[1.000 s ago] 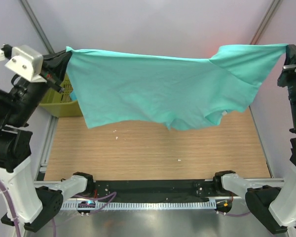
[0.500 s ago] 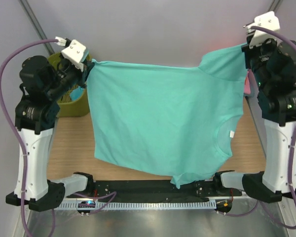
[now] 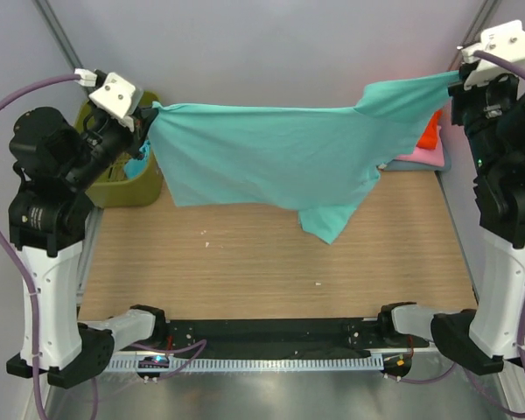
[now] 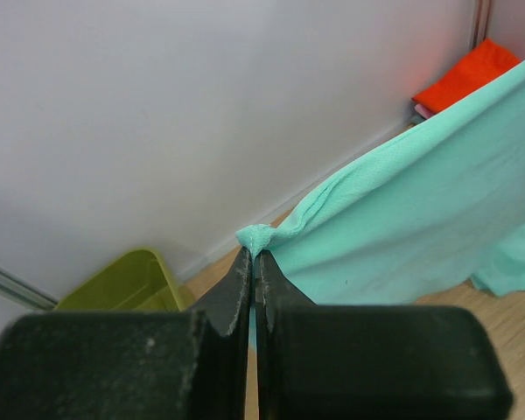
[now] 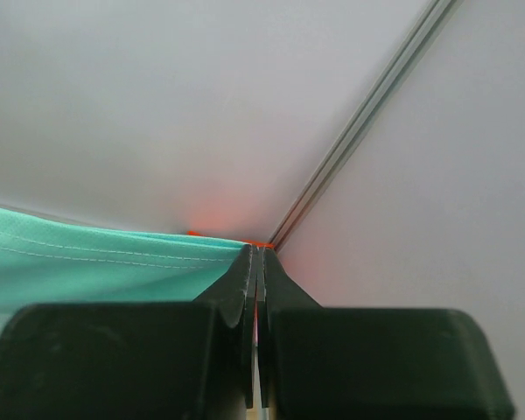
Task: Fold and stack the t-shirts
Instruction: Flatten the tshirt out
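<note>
A teal t-shirt [image 3: 271, 162] hangs stretched in the air across the back of the table, its lowest fold drooping near the middle. My left gripper [image 3: 154, 111] is shut on its left corner, and the left wrist view shows the bunched cloth [image 4: 261, 236] pinched at the tips of the left gripper [image 4: 254, 253]. My right gripper [image 3: 459, 79] is shut on the shirt's right end, high at the back right. In the right wrist view the hemmed edge [image 5: 105, 258] runs into the shut right gripper [image 5: 259, 250]. A folded orange t-shirt [image 3: 430, 131] lies on a pink one [image 3: 420, 157] at the back right.
An olive-green basket [image 3: 122, 188] stands at the back left, right under the left gripper, with a bit of blue-teal cloth [image 3: 142, 160] showing in it. It also shows in the left wrist view as the basket [image 4: 127, 280]. The wooden table [image 3: 271, 271] lies below the shirt. Walls close in on both sides.
Half a second ago the shirt hung broad, down to the near edge. Its lower part has since swung up toward the rear wall.
</note>
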Robot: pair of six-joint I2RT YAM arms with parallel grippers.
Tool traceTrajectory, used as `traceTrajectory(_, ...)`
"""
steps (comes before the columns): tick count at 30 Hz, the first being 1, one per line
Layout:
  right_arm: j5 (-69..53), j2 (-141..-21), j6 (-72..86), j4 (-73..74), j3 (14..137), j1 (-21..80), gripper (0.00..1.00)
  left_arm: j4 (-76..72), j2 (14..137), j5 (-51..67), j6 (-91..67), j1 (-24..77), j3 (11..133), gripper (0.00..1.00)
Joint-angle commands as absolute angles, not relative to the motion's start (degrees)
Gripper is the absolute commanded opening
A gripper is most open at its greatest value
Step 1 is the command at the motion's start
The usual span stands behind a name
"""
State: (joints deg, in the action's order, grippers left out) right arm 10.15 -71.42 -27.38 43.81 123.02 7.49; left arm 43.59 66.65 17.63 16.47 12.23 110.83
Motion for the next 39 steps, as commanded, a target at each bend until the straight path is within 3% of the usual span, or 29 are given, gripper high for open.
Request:
traceTrajectory(1,9.41,-67.25,-25.32,44.38,124.1,7.47,0.01,43.41,63.73,17.58,14.77,11.78,113.9,0.0)
traceTrajectory(15,8.17,-60.91,-27.24,46.76,132.36,7.12,0.01,48.78,63.45,20.21,12.31,10.11,127.35,0.0)
traceTrajectory(21,7.3,-65.47,-29.18,45.27,132.55,7.21,0.01,48.78,64.42,19.34,13.8,9.67,123.76,0.0)
traceTrajectory(31,4.22,-71.27,-31.29,34.38,106.3,7.21,0.01,42.46,66.35,19.86,17.4,9.67,94.33,0.0)
traceTrajectory(39,-1.67,-85.84,-35.16,20.41,86.49,6.5,0.01,32.37,84.68,20.13,22.41,9.67,79.64,0.0)
